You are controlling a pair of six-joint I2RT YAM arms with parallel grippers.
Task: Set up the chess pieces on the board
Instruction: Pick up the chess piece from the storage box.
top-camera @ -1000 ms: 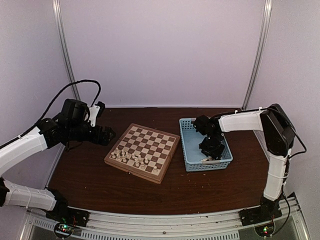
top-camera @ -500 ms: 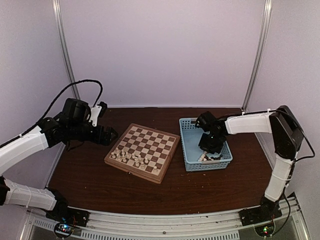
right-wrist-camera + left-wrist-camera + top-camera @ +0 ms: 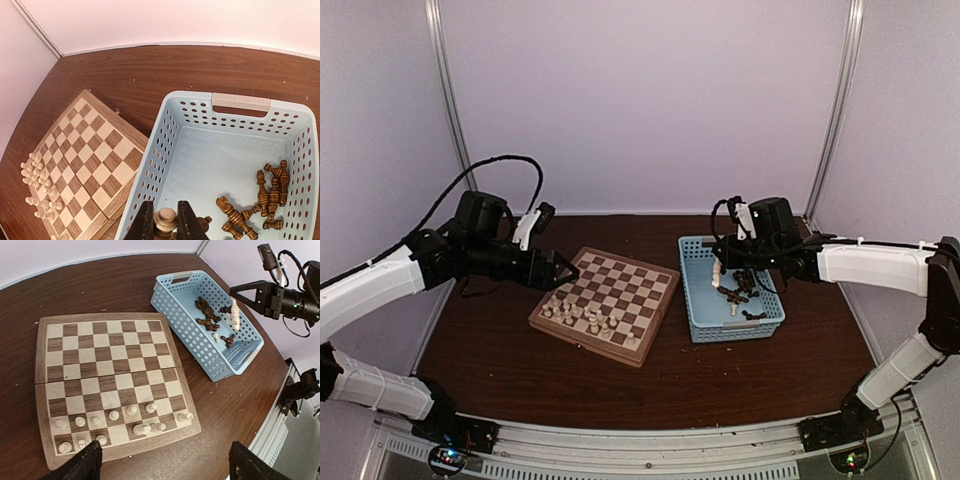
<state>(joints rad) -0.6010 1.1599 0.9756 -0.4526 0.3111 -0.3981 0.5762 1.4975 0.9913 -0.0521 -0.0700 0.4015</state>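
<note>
My right gripper (image 3: 165,222) is shut on a cream-white chess piece (image 3: 165,218), holding it above the near-left part of the light-blue basket (image 3: 240,102). In the top view that piece (image 3: 717,272) hangs from the right gripper (image 3: 722,262). Several dark brown pieces (image 3: 265,195) lie in the basket, and one white piece (image 3: 216,337) lies among them. The board (image 3: 630,285) sits mid-table with several white pieces (image 3: 115,415) standing along its near-left rows. My left gripper (image 3: 167,467) hovers open over the board's left edge, nothing between its fingers (image 3: 90,462).
The basket (image 3: 695,290) stands just right of the board, almost touching it. The dark wooden table (image 3: 520,370) ends at white walls at the back and sides. A black cable loops above the left arm.
The right gripper closed on a white piece in the basket and lifted it clear, the arm stretching out higher. The left gripper moved right toward the board.
</note>
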